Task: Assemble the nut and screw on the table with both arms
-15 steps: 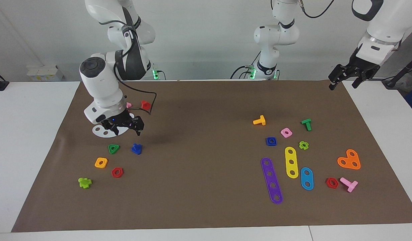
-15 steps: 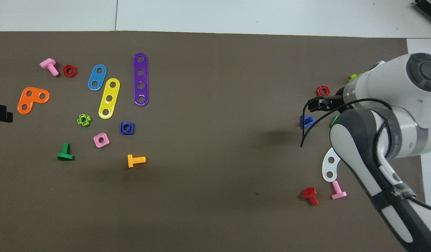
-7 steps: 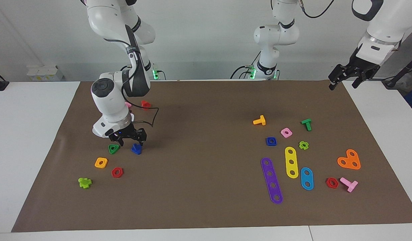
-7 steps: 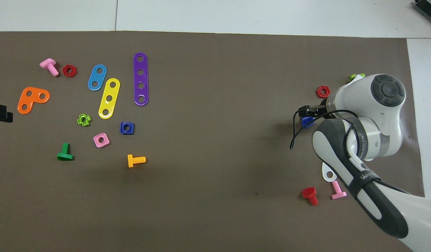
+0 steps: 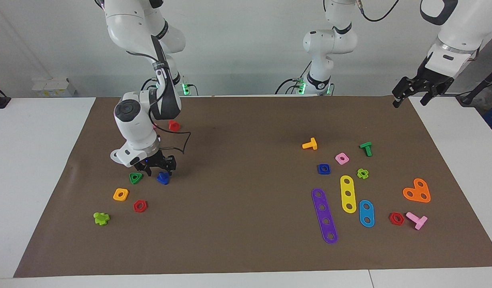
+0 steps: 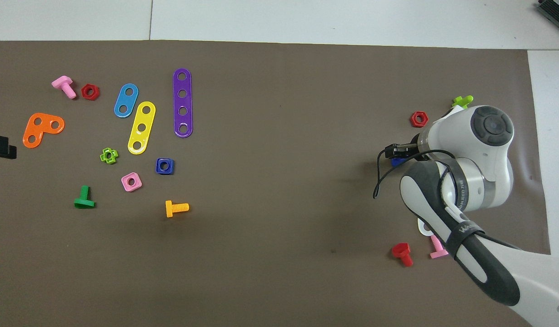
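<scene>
Screw in dark blue lies on the brown mat of the table at the right arm's end, beside a green triangular nut and nearer to the robots than an orange square nut and a red hex nut. Right gripper is down at the screw, its wrist bent so that the jaws point down at the mat and straddle the blue piece; they have not closed on it yet. From above, the right arm's black gripper covers part of the screw, of which only a blue edge shows. Left gripper hangs waiting in the air over the mat's corner at the left arm's end, jaws open and holding nothing. Nut, dark blue and square, lies flat at the left arm's end, beside a pink square nut and near an orange bolt.
</scene>
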{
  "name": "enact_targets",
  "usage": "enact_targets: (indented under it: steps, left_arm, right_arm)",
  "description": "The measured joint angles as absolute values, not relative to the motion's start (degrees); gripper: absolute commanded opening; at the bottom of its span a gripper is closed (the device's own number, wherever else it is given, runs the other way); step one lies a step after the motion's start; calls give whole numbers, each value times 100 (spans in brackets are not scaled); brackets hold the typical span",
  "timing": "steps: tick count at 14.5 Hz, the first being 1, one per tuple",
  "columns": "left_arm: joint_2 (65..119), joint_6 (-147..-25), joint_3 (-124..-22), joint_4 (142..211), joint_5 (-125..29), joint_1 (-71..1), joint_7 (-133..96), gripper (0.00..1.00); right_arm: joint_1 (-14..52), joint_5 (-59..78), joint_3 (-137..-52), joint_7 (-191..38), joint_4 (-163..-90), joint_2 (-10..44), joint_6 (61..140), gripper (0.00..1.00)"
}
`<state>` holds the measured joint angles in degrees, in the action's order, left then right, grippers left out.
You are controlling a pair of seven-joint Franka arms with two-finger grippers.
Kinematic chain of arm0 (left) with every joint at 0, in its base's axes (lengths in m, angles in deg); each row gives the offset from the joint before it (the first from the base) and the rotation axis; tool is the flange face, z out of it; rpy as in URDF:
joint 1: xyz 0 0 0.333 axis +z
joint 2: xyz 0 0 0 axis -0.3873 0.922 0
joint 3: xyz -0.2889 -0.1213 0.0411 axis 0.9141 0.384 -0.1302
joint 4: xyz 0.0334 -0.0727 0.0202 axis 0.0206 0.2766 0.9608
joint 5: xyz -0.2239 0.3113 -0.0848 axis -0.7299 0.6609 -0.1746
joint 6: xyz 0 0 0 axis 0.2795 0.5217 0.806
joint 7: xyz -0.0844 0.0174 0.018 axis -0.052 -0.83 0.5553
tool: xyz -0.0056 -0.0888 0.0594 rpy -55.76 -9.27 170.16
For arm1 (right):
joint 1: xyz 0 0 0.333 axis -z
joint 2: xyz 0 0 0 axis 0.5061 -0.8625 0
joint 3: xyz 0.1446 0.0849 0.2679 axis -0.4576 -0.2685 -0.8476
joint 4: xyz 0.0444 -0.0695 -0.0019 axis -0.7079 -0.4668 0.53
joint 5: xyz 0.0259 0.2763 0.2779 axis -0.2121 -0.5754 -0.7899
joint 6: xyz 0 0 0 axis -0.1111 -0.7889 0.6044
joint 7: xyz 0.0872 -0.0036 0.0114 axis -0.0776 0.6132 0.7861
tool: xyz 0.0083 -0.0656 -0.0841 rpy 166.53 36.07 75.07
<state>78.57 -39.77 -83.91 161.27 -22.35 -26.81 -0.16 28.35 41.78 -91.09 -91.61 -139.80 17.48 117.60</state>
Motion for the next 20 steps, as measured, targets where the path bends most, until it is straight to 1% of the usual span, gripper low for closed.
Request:
enact_targets:
  steps: [5, 10, 11, 12, 13, 14, 17, 20]
  left_arm:
    - [7857, -3977, -8391, 16127, -2235, -2681, -16, 100]
    - [7857, -3977, -8391, 16127, -2235, -2681, -16, 100]
    - [7857, -3977, -8391, 16127, -2235, -2681, -16, 100]
    - [7857, -3977, -8391, 16127, -2235, -2681, -16, 100]
    - [7857, -3977, -8391, 16127, -2235, -2681, -16, 100]
    - [7857, -3977, -8391, 16127, -2235, -2681, -16, 100]
    - [7857, -3974, -8364, 16127, -2235, -2693, -16, 100]
    - [7857, -3971, -8269, 16127, -2235, -2777, -25, 100]
  right_arm:
    - [2835, 4202, -9110, -9139, -14000, 1748, 11920, 62]
    - [2834, 4252, -9110, -9124, -14064, 1748, 11956, 51]
    - [2834, 4253, -9110, -9122, -14070, 1748, 11956, 45]
    - [2831, 4254, -9112, -9120, -14076, 1748, 11956, 31]
    - [2828, 4254, -9115, -9119, -14079, 1748, 11956, 14]
    - [2826, 4255, -9120, -9117, -14080, 1748, 11956, 0]
    - [2780, 4257, -9133, -9115, -14062, 1778, 11923, 0]
    - [2637, 4256, -9171, -9136, -13785, 1884, 11571, 0]
